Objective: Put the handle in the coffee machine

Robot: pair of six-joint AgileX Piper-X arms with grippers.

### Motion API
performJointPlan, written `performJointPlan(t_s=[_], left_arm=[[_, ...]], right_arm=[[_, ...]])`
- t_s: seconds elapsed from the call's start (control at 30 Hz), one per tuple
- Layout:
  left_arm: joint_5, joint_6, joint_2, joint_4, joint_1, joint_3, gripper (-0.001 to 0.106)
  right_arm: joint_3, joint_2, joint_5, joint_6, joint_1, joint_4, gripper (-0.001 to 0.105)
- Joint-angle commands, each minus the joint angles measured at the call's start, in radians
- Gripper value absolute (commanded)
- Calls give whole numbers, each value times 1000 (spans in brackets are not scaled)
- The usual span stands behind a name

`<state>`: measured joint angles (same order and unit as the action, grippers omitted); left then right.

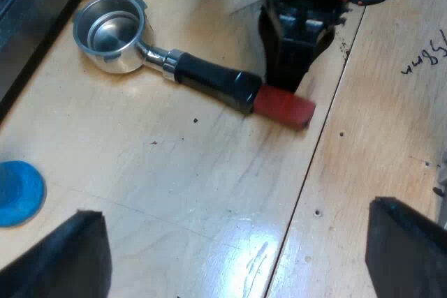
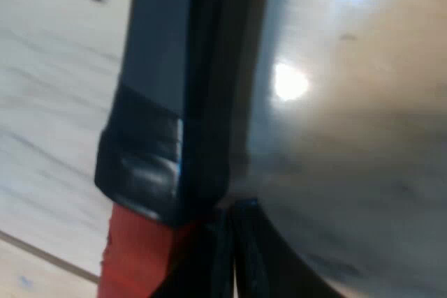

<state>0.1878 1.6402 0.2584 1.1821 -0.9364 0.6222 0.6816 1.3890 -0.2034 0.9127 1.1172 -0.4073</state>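
Left gripper (image 1: 234, 242): spread wide, empty, hovering over table (image 1: 174, 172). Right gripper (image 1: 283, 75): down at red end (image 1: 283, 106) of holder (image 1: 171, 61), close against dark handle (image 1: 216, 82); clenched or loose, cannot tell. Holder lying flat on table, basket opening up, blue tamper (image 1: 17, 193) nearby, not in machine. Progress, judged: approach to handle roughly made, 0 lift, 0 insertion. Remaining 3 steps: confirm grasp on handle, raise and carry to machine front, twist to lock.
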Motion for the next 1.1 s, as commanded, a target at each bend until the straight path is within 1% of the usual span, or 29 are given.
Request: performJointPlan(t_s=[0.03, 0.17, 0.27, 0.4, 0.5, 0.57, 0.6, 0.67, 0.77, 0.83, 0.87, 0.97, 1.1], left_arm=[[-17, 12, 6, -4, -3, 5, 75], [-20, 12, 6, -4, -3, 5, 75], [-20, 12, 6, 12, -3, 5, 75], [-20, 12, 6, 33, -3, 5, 75], [-37, 12, 6, 42, -3, 25, 75], [-61, 12, 6, 60, -3, 56, 75], [-61, 12, 6, 62, -3, 62, 75], [-64, 12, 6, 79, -3, 94, 75], [-64, 12, 4, 95, -3, 120, 75], [-64, 12, 4, 100, -3, 130, 75], [-64, 12, 4, 100, -3, 130, 75], [-64, 12, 4, 100, -3, 130, 75], [-64, 12, 4, 100, -3, 130, 75]], right_arm=[[7, 29, -37, -16, 3, 46, 0], [22, 59, -50, -19, 5, 54, 0], [73, 101, -56, -19, 6, 60, 0], [115, 129, -56, -19, 6, 60, 0], [169, 177, -64, -19, 6, 60, 0], [201, 205, -64, -19, 6, 60, 0], [207, 207, -64, -19, 6, 60, 0], [253, 244, -64, -14, 6, 60, 0], [295, 281, -64, -14, 6, 62, 0], [306, 289, -64, -14, 6, 67, 0], [332, 316, -64, -14, 6, 77, 0], [367, 347, -64, -14, 6, 82, 0], [397, 365, -54, -13, 6, 82, 0]])
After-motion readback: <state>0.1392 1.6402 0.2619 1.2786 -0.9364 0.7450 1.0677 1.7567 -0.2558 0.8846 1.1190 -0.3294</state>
